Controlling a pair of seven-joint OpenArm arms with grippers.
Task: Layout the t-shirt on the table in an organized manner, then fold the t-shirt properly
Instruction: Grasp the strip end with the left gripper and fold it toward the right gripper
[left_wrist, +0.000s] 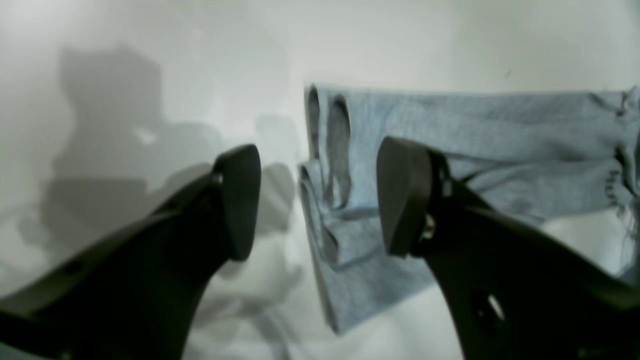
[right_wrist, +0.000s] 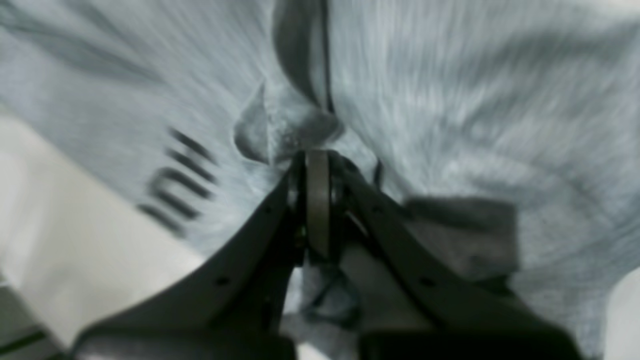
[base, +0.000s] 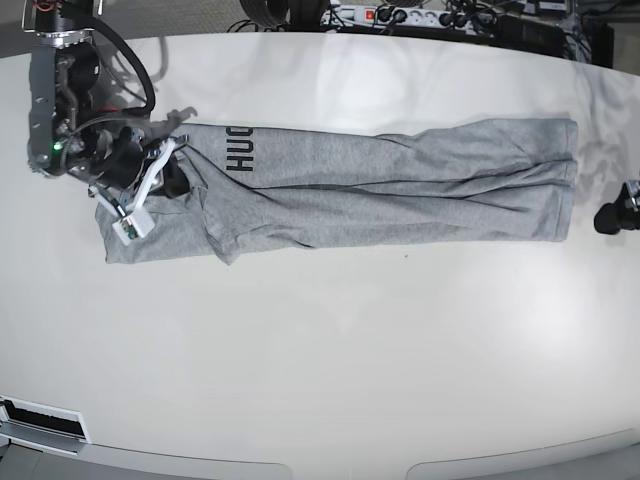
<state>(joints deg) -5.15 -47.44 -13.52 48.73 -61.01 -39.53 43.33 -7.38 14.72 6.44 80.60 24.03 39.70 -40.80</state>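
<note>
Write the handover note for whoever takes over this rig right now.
Left gripper: open, empty, just off one end of the t-shirt.
Right gripper: shut on the t-shirt at the other end.
T-shirt: on the table, folded lengthwise into a long strip, some black lettering showing.
Done: laid out, long folds made.
Left: fold the strip across its length.

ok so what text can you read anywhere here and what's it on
"HUG": black block letters on the t-shirt, near its end by the right gripper; the last letter is uncertain and more may be folded under.
Black lettering in the right wrist view: too blurred to read.
Black marks at the shirt's edge in the left wrist view: unreadable.
</note>
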